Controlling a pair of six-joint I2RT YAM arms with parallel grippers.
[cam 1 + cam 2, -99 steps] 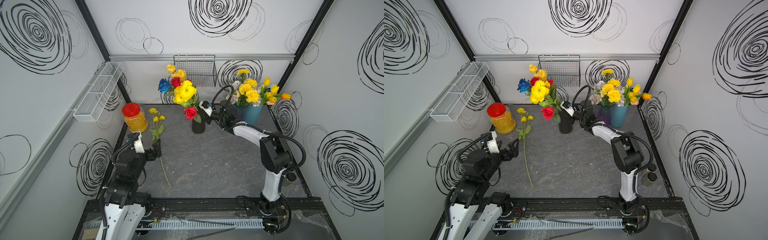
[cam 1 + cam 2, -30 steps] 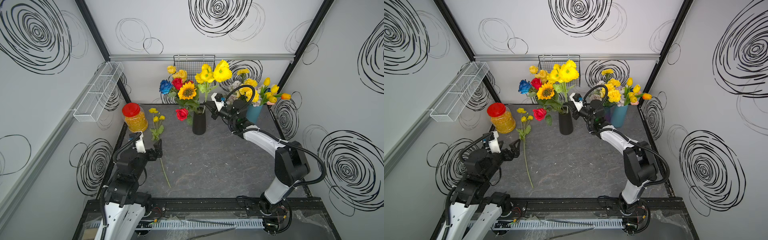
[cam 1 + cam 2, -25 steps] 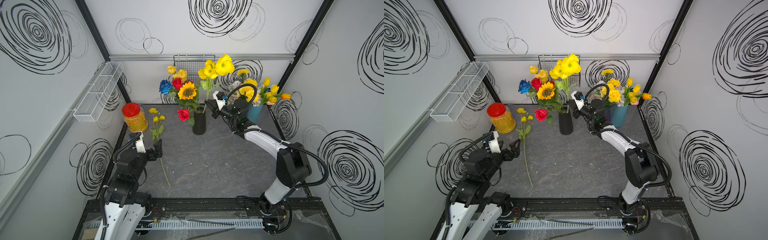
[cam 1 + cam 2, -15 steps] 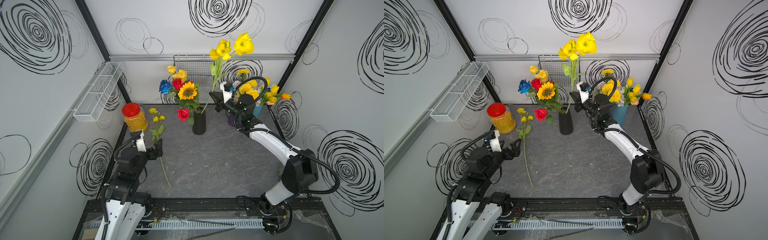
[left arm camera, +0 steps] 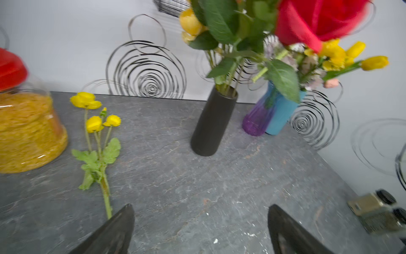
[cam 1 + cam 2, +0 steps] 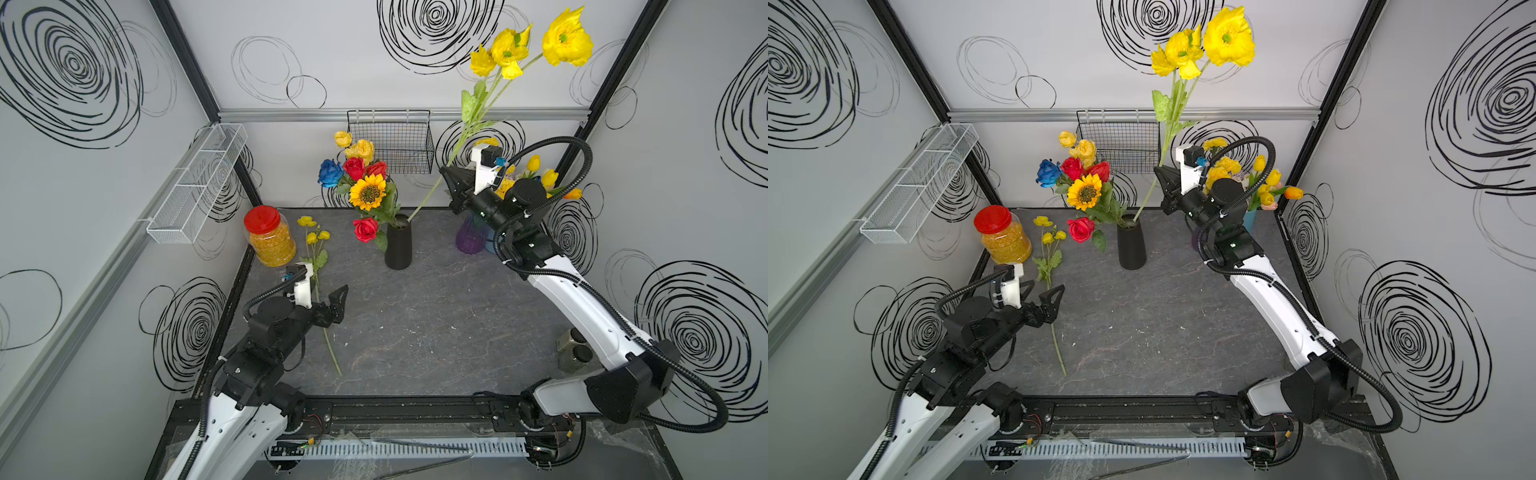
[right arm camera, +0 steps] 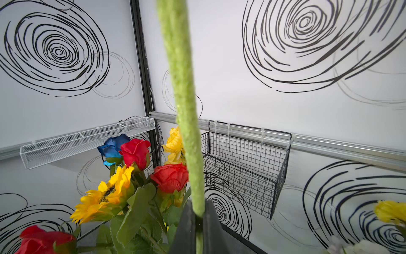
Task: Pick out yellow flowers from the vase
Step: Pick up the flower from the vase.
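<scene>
right wrist view: right fingers (image 7: pixel 186 228) clenched on the poppy stem (image 7: pixel 184 110); both top views show its long axis slanting from the vase (image 6: pixel 398 245) mouth up past the fingers, lower tip not yet clear; left fingers (image 6: pixel 338 297) spread, empty, farther off

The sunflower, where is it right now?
In both top views the sunflower stands in the black vase at the back middle of the table, among the red roses and blue rose.
</scene>
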